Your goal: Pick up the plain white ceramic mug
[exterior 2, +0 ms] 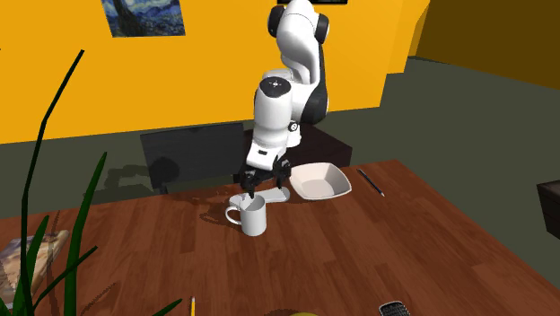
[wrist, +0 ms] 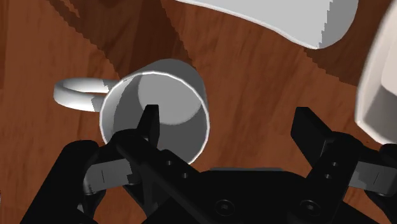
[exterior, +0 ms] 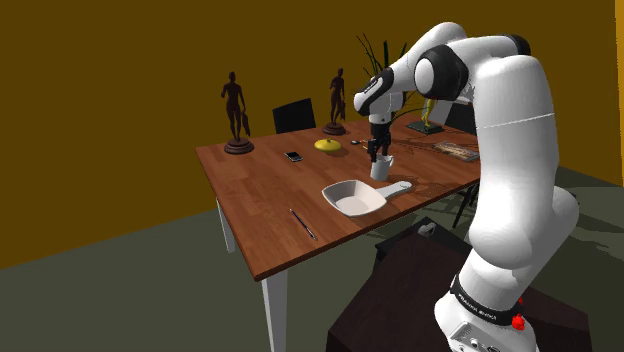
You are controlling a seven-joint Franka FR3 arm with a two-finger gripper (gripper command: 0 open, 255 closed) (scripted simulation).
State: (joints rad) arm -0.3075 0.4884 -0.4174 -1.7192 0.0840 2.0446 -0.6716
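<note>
Nearest in the shoulder view: dark stand [exterior: 400, 300], with the white arm [exterior: 510, 150] reaching up and toward that view's left over the wooden counter [exterior: 250, 215]. Close to the counter's near edge: a thin pen [exterior: 303, 223], lying flat. Just past it: a white square dish [exterior: 353, 196], its stub handle ending just beside the mug. Next: the plain white mug [exterior: 382, 168], upright on the counter, mouth up, loop handle toward the second exterior view's left. Directly above it: the black gripper [wrist: 232, 127], pointing down, fingers spread and clasping nothing, one finger [wrist: 151, 124] over the mug's mouth, the other outside the wall over bare wood. Cannot tell whether either tip touches the rim. Farther along the counter: a small dark phone [exterior: 293, 156], a yellow domed thing [exterior: 327, 145], then two dark figurines [exterior: 237, 115] on round bases, well apart from each other. Beyond those: a dark chair back [exterior: 294, 115], spiky plant leaves [exterior: 385, 50] and an ochre wall [exterior: 120, 80].
</note>
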